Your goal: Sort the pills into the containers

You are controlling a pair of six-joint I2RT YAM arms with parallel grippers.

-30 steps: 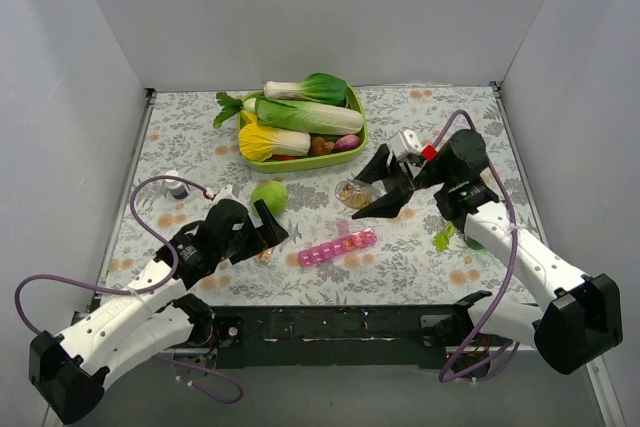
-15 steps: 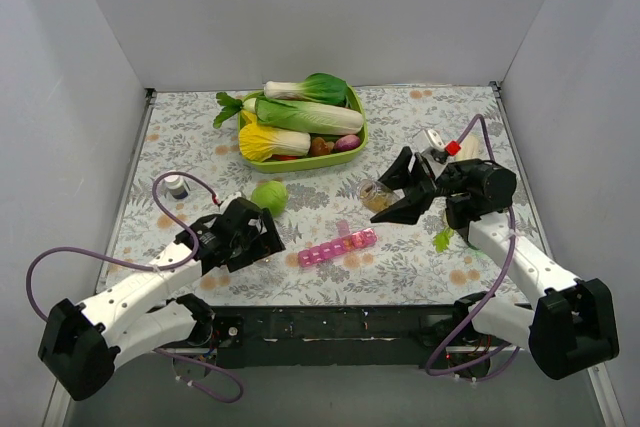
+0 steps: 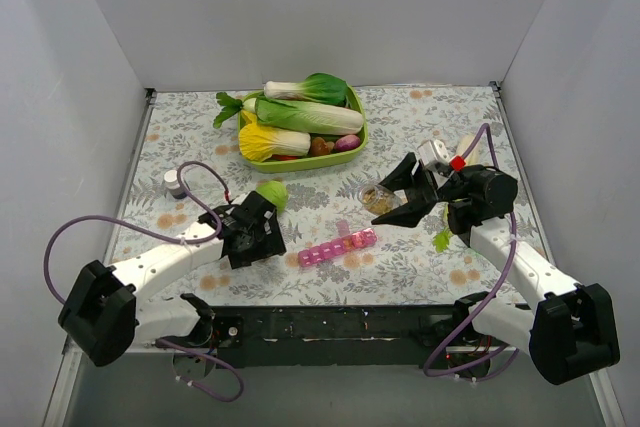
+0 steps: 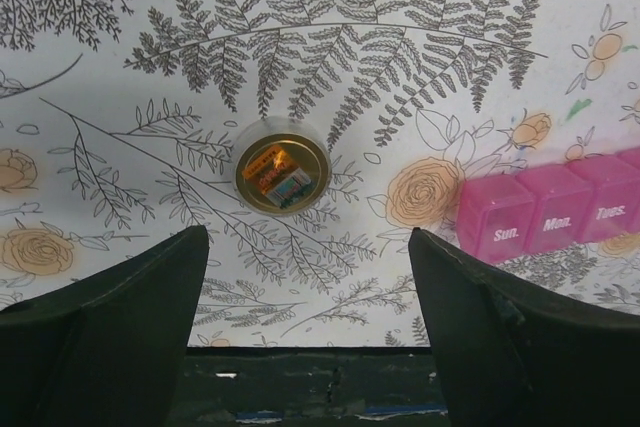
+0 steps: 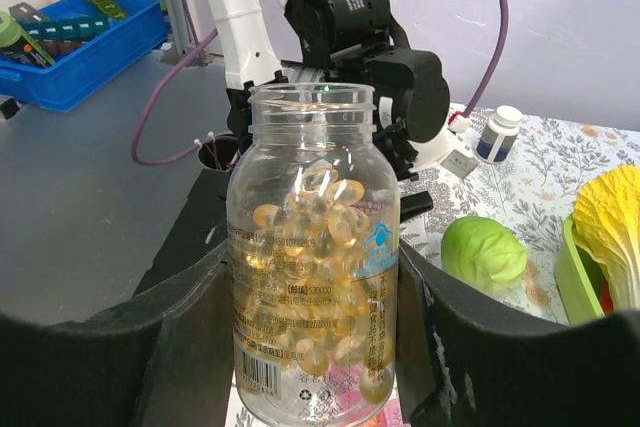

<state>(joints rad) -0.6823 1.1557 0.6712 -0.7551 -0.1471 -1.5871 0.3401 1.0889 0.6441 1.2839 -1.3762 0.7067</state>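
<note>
Pill bottle (image 5: 312,147) in right claw (image 5: 312,287)

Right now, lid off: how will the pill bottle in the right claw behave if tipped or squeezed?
The bottle has an open mouth and is well over half full of glossy capsules, so they will probably pour out fast once tipped. Its smooth clear wall looks like thin plastic: likely light, possibly slippery in the right claw, and may flex under a harder squeeze.
</note>
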